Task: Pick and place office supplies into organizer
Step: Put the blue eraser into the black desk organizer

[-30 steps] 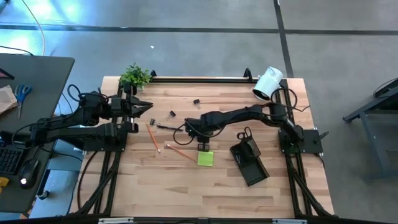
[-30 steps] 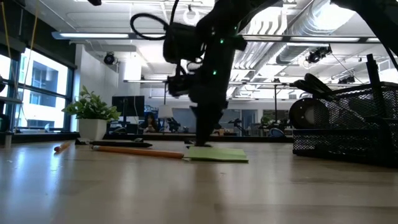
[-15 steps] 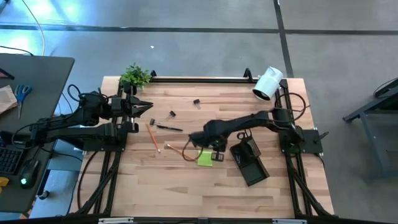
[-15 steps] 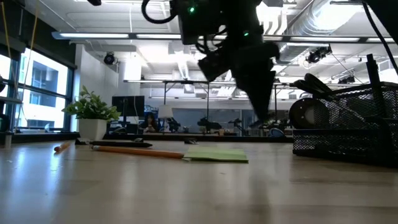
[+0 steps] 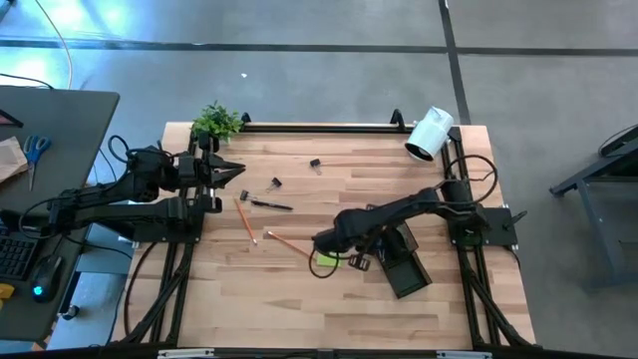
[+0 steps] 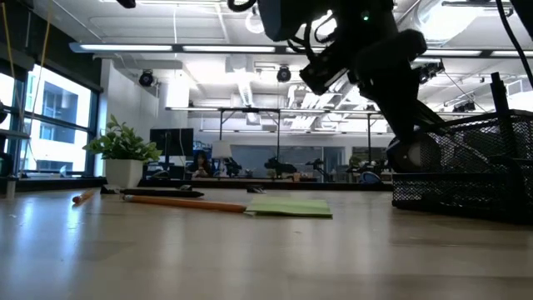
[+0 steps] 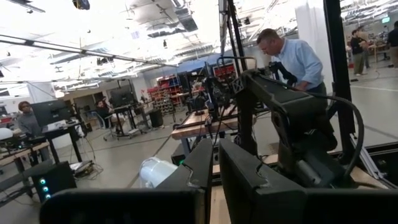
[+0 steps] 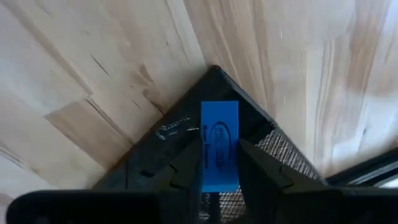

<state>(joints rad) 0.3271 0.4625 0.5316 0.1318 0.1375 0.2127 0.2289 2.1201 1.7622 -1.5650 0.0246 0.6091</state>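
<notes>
Two dark arms at a wooden table (image 5: 299,299). Right gripper (image 8: 220,163) poised over a corner of the black mesh organizer (image 5: 401,257), fingers (image 8: 184,167) clamped on a small blue piece (image 8: 219,144) pinched upright between them. Same arm stretched low across the table's right half in the overhead view, wrist near the lime-green sticky-note pad (image 5: 327,255), which lies flat just beside the organizer. At table height, pad (image 6: 291,207) seen as a thin green slab, orange pencil (image 6: 183,202) touching its near edge, organizer's mesh wall (image 6: 466,162) rising at far right with grey-handled scissors (image 6: 414,150) standing in its cup section.

Elsewhere on the wood: second orange pencil (image 5: 242,218) and a dark pen (image 5: 269,203) left of centre, well apart from the organizer; three tiny black clips (image 5: 276,182), two of them nearer the far edge. Left gripper (image 5: 231,172) parked at the table's left rim beside a small potted plant (image 5: 216,121), fingers (image 7: 242,180) drawn close with only a narrow slit between, nothing in them. White cup (image 5: 429,133) at the far right corner. Person in a light blue shirt (image 7: 292,56) in the workshop beyond.
</notes>
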